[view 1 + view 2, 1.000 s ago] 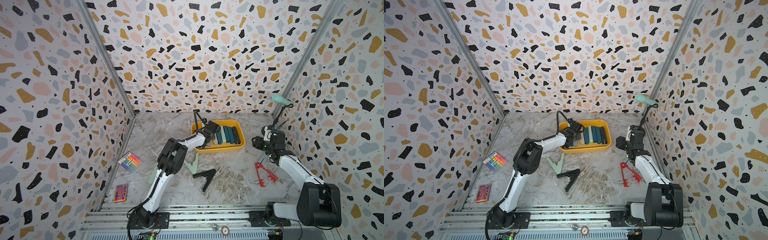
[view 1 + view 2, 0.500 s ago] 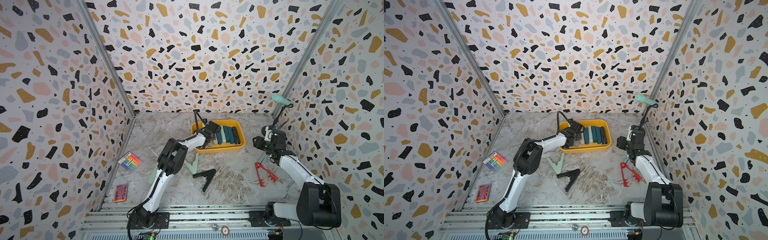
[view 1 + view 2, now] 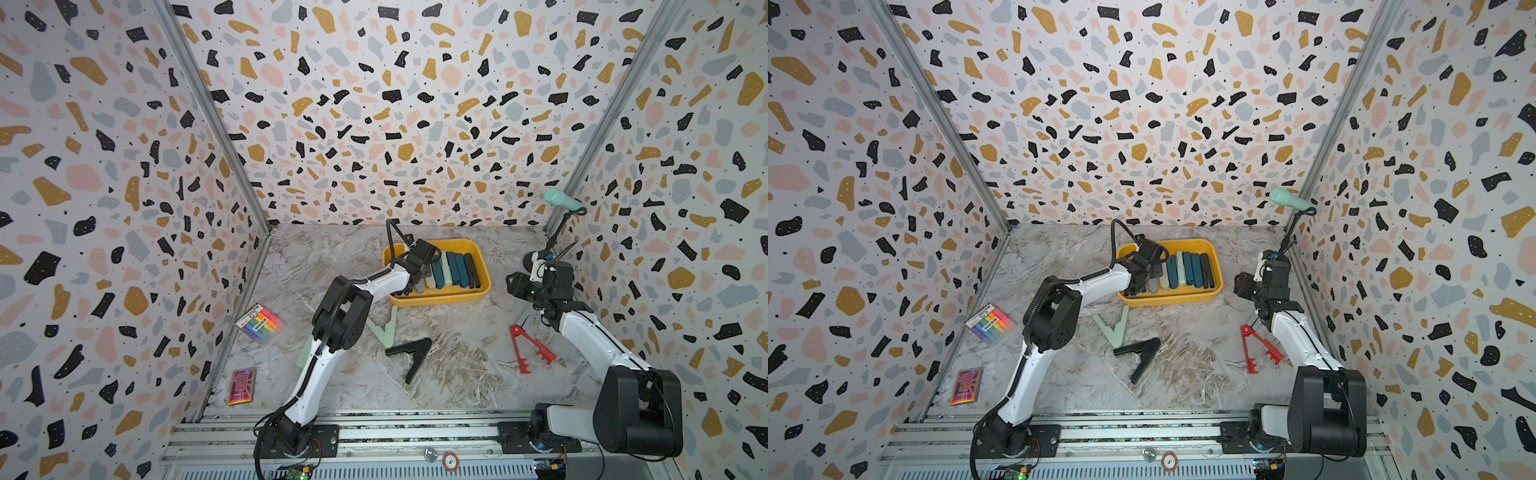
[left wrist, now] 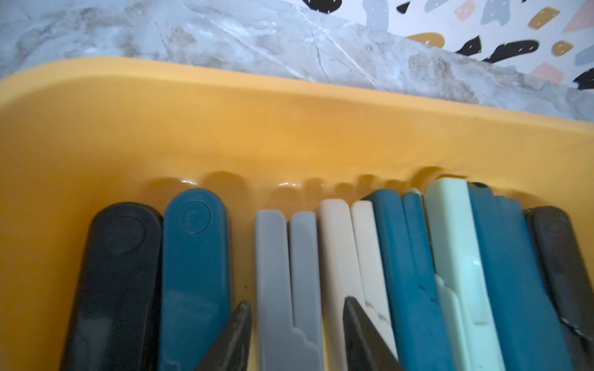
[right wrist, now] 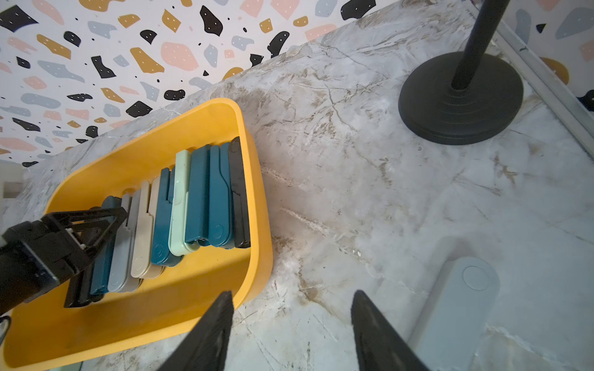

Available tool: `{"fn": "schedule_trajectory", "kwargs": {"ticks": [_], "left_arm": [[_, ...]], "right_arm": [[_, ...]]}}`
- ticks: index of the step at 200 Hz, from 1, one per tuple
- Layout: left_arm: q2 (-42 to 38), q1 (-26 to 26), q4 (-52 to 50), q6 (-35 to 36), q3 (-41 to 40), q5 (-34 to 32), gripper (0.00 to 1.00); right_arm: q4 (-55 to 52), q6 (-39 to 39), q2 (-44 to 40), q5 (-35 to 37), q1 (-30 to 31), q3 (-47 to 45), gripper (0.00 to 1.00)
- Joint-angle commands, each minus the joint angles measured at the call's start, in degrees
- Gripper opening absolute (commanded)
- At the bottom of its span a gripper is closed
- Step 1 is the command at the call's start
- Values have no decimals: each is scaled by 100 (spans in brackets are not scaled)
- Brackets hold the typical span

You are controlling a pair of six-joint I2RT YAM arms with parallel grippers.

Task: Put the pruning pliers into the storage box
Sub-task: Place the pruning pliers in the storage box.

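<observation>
Between the spread fingers of your left gripper [image 4: 296,302] lie the grey pliers [image 4: 289,257], flat on the floor of the yellow storage box [image 4: 225,128]. They sit in a row, with black and dark teal pliers to one side of the fingers and beige, teal, mint and black ones to the other. The jaws stand apart and pinch nothing, so I judge this to be the let-go of a drop-off. Your next move calls for a straight lift out of the row: one fingertip hangs over the beige pliers [image 4: 350,244], and a sideways drag could disturb them. Your right gripper [image 5: 292,293] hangs open and empty above the marble, with the box wall just beside one finger and the loose grey pliers [image 5: 456,305] just beyond the other, likely your easiest next pick. Back beside that forearm lie the red pliers [image 3: 530,347]; the black pliers [image 3: 411,353] and mint pliers [image 3: 384,330] wait back by your left elbow. Leave the microphone stand [image 5: 459,99] ahead of the right hand, and the rainbow packet [image 3: 259,326] well off, where they are.
</observation>
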Motion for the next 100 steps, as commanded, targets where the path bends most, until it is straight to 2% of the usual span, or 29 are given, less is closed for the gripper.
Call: {"fn": "schedule_trajectory", "kwargs": {"ticks": [1, 38, 62, 93, 100], "left_arm": [[-579, -65, 308, 140, -248, -206, 54], [-1383, -133, 611, 314, -1054, -595, 69], [-1981, -268, 773, 424, -1831, -1114, 84], [-2903, -322, 903, 339, -2920, -1678, 100], [-3109, -316, 864, 334, -3132, -1800, 99]], "right_arm": [[-29, -79, -221, -158, -22, -47, 61], [-54, -61, -268, -192, 11, -63, 61], [-71, -50, -291, -190, 127, -48, 61], [-172, 7, -271, 66, 614, 34, 62], [-202, 66, -250, 150, 748, 56, 62]]}}
